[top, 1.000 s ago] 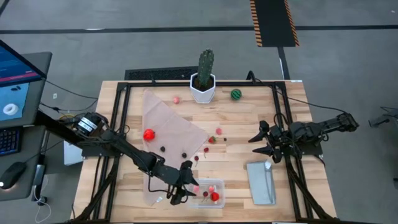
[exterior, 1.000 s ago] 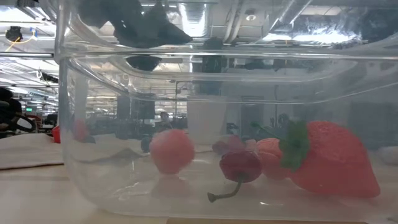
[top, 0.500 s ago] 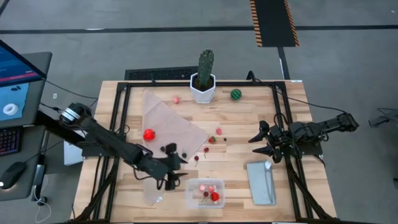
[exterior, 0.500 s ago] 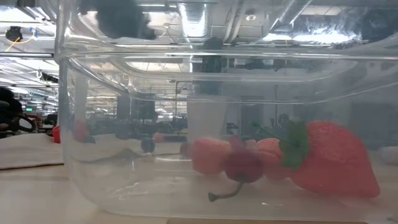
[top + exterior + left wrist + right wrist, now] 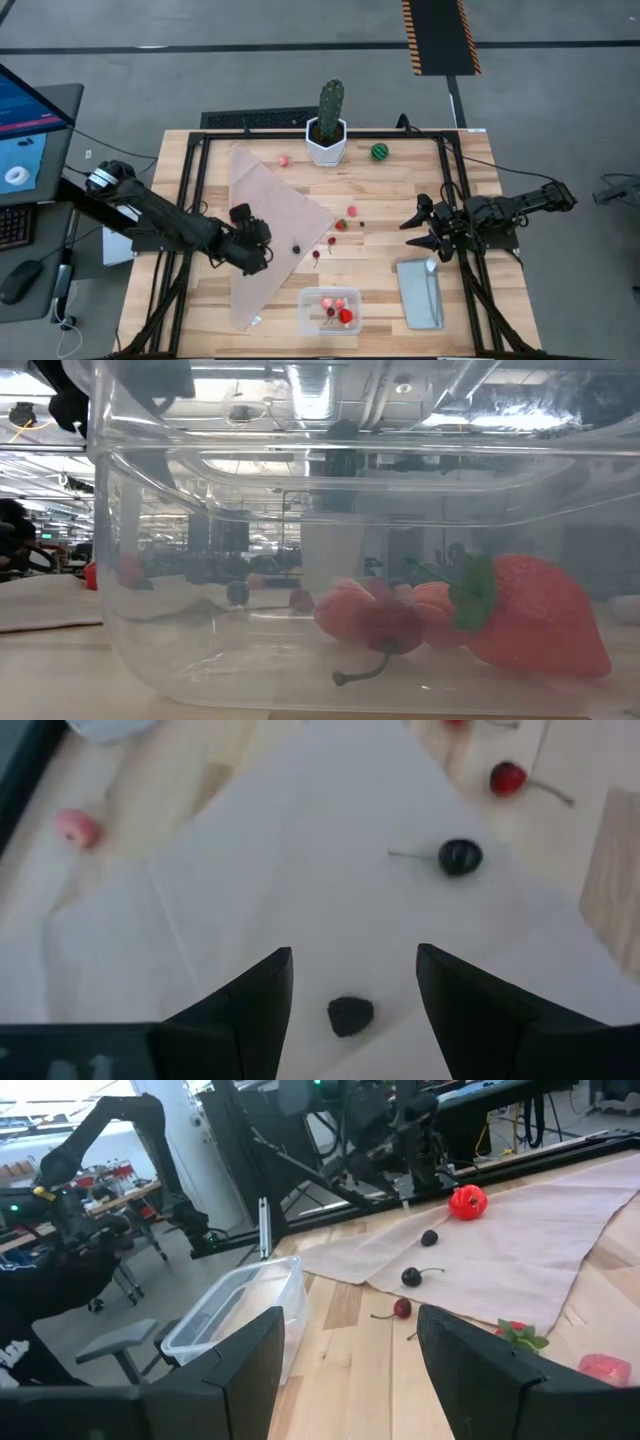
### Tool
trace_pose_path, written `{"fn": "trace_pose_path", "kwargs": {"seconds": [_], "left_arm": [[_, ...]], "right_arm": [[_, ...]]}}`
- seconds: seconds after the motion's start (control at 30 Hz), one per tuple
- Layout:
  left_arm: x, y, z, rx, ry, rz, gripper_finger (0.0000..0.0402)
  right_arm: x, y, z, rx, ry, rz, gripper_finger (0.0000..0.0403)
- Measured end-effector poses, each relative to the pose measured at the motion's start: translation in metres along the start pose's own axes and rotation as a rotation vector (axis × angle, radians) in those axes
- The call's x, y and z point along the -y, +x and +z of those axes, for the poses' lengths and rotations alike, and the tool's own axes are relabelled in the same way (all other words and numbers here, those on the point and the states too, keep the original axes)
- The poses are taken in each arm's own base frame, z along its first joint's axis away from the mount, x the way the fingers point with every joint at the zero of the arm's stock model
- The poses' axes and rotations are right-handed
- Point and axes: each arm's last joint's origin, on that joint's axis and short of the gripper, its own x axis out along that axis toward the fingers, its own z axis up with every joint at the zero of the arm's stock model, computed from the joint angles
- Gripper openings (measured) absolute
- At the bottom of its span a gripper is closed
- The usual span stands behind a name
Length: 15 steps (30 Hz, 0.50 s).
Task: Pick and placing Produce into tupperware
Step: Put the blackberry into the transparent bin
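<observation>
**Ana:** Fruit already sits in the tupperware [image 5: 331,310] at the table's near edge: a strawberry [image 5: 535,615], a cherry [image 5: 387,628] and pink bits [image 5: 345,610], so they count as placed. Why is the left gripper [image 5: 252,247] over the beige cloth [image 5: 275,215]?

**Ben:** More produce lies loose there. Its fingers are spread with nothing between them, and a small dark fruit [image 5: 350,1015] sits on the cloth just ahead of the gap, so I judge it is lining up a pick; a dark cherry [image 5: 459,856] lies farther on.

**Ana:** And the right gripper [image 5: 420,227]?

**Ben:** Waiting beside the grey-blue lid [image 5: 419,292], fingers apart, empty. The green striped ball [image 5: 379,152] is well off, near the cactus [image 5: 329,120], likely its job later
</observation>
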Motion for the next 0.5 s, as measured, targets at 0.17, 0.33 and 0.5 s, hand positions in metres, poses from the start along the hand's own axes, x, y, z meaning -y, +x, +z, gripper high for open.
{"fn": "trace_pose_path", "kwargs": {"seconds": [0.17,0.33,0.5], "left_arm": [[-0.012,0.013,-0.004,-0.073,-0.004,-0.027,0.0206],[-0.025,0.027,-0.026,-0.060,-0.079,-0.114,0.0206],[-0.036,0.025,-0.045,0.065,-0.168,-0.296,0.0206]], "right_arm": [[0.000,0.000,0.000,0.000,0.007,0.000,0.0255],[0.000,0.000,0.000,-0.001,0.008,0.001,0.0255],[0.000,0.000,0.000,-0.002,0.008,0.001,0.0255]]}}
